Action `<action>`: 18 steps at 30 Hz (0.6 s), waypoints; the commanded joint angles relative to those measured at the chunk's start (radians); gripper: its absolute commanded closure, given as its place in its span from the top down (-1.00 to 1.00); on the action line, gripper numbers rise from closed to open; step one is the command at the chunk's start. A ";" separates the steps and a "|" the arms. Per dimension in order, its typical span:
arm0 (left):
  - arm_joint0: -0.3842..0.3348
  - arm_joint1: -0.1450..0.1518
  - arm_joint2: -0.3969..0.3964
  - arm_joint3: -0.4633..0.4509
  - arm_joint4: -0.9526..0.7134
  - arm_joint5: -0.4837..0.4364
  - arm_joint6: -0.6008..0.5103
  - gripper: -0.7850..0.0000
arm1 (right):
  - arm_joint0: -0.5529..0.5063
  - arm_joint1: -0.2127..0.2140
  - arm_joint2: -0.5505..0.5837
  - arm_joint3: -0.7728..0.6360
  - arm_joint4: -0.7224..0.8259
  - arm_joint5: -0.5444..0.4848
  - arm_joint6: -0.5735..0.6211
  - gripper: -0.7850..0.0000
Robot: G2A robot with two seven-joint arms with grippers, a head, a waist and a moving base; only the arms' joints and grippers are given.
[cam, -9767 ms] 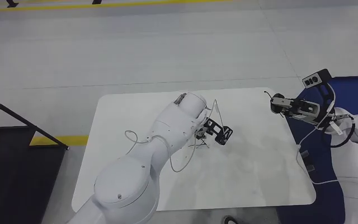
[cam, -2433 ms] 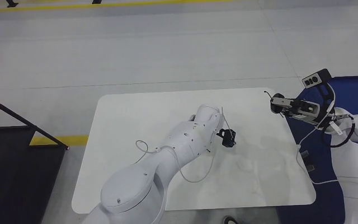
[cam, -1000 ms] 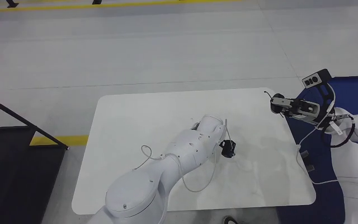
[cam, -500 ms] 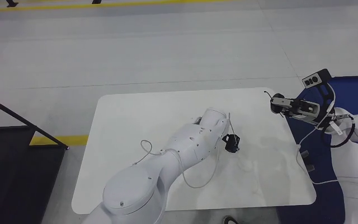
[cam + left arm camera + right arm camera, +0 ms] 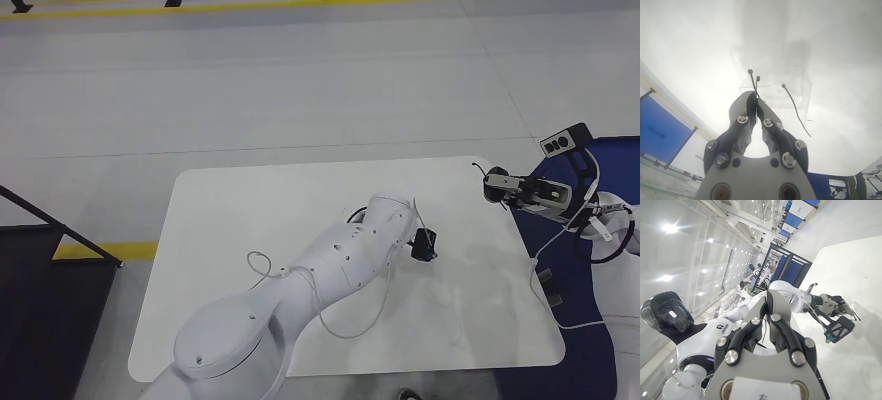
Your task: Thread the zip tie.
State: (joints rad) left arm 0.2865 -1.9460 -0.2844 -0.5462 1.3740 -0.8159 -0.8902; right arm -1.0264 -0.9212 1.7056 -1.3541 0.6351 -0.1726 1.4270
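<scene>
My left gripper (image 5: 755, 94) is shut on two black zip ties (image 5: 753, 81) that cross, their heads poking out past the fingertips. In the top view it (image 5: 424, 244) hangs over the middle of the white table (image 5: 250, 210). A third zip tie (image 5: 795, 108) lies loose below it, by a clear plastic box (image 5: 762, 86). At the table's right edge my right gripper (image 5: 490, 186) is shut on another zip tie (image 5: 477, 168); its thin strand (image 5: 763, 330) runs between the fingers. From the right wrist view, the left gripper (image 5: 849, 311) is some way off, with tie heads sticking out.
A blue-covered stand (image 5: 585, 300) with cables and a small black device (image 5: 565, 141) sits off the table's right edge. A dark frame (image 5: 50, 225) stands to the left. Bare table surface lies between the two grippers.
My left arm has swung its gripper to the right and slightly farther back across the table, closer to the right gripper. The right arm has stayed still.
</scene>
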 commanded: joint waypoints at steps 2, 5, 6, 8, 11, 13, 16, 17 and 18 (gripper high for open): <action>0.042 0.026 -0.026 -0.092 -0.013 0.097 -0.151 -1.00 | 0.000 0.000 0.000 0.000 0.000 0.000 0.000 -1.00; 0.097 0.064 -0.057 -0.228 -0.017 0.151 -0.253 -1.00 | 0.000 0.000 0.000 0.000 0.000 0.000 0.000 -1.00; 0.112 0.075 -0.065 -0.260 -0.015 0.163 -0.273 -1.00 | 0.000 0.000 0.000 0.000 0.000 0.000 0.000 -1.00; 0.153 0.104 -0.081 -0.341 -0.004 0.189 -0.303 -1.00 | 0.000 0.000 0.000 0.000 0.000 0.000 0.000 -1.00; 0.153 0.104 -0.081 -0.341 -0.004 0.189 -0.303 -1.00 | 0.000 0.000 0.000 0.000 0.000 0.000 0.000 -1.00; 0.161 0.104 -0.081 -0.359 0.002 0.198 -0.274 -1.00 | 0.000 0.000 0.000 0.000 0.000 0.000 0.000 -1.00; 0.161 0.104 -0.081 -0.359 0.002 0.198 -0.274 -1.00 | 0.000 0.000 0.000 0.000 0.000 0.000 0.000 -1.00; 0.161 0.104 -0.081 -0.359 0.002 0.198 -0.274 -1.00 | 0.000 0.000 0.000 0.000 0.000 0.000 0.000 -1.00; 0.161 0.104 -0.081 -0.359 0.002 0.198 -0.274 -1.00 | 0.000 0.000 0.000 0.000 0.000 0.000 0.000 -1.00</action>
State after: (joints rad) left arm 0.4478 -1.8416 -0.3651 -0.9051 1.3765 -0.6176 -1.1634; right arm -1.0264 -0.9213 1.7056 -1.3541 0.6351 -0.1726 1.4270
